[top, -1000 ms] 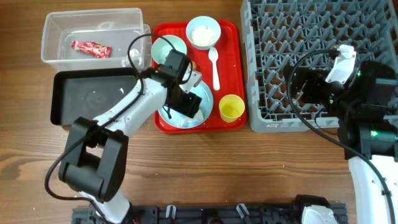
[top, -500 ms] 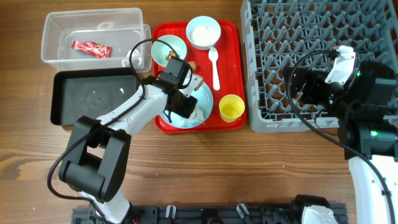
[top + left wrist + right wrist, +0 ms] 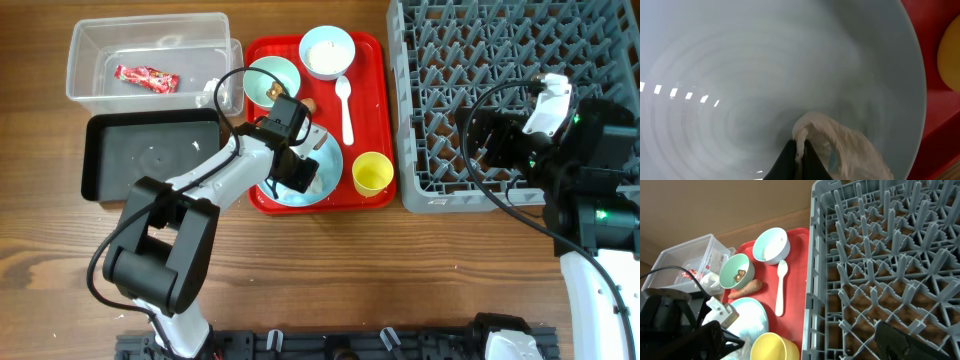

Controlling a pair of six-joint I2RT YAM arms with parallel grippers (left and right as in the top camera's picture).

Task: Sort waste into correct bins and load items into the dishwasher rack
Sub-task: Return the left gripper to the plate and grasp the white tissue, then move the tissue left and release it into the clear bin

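On the red serving tray lies the light-blue plate point(image 3: 328, 160) point(image 3: 765, 75), and my left gripper point(image 3: 300, 172) point(image 3: 799, 159) is down on it. Its jaws are shut on an edge of the crumpled white tissue point(image 3: 842, 147). A teal bowl point(image 3: 272, 78) holds a brown scrap, and the other bowl point(image 3: 327, 50) holds white rice. The carrot point(image 3: 312, 103), white spoon point(image 3: 346, 105) and yellow cup point(image 3: 373, 173) also sit on the tray. A red wrapper point(image 3: 146, 77) lies in the clear tub point(image 3: 90, 45). My right gripper point(image 3: 487, 140) point(image 3: 805, 347) hangs open over the grey dishwasher rack point(image 3: 480, 60).
The black tray point(image 3: 120, 165) stands in front of the clear tub, left of the red serving tray point(image 3: 372, 100). The rack's upright pegs point(image 3: 880, 255) fill the table's right side. Bare wooden table lies along the front edge.
My left gripper has closed on the tissue on the plate, and the left arm has shifted slightly. The right arm has not moved.
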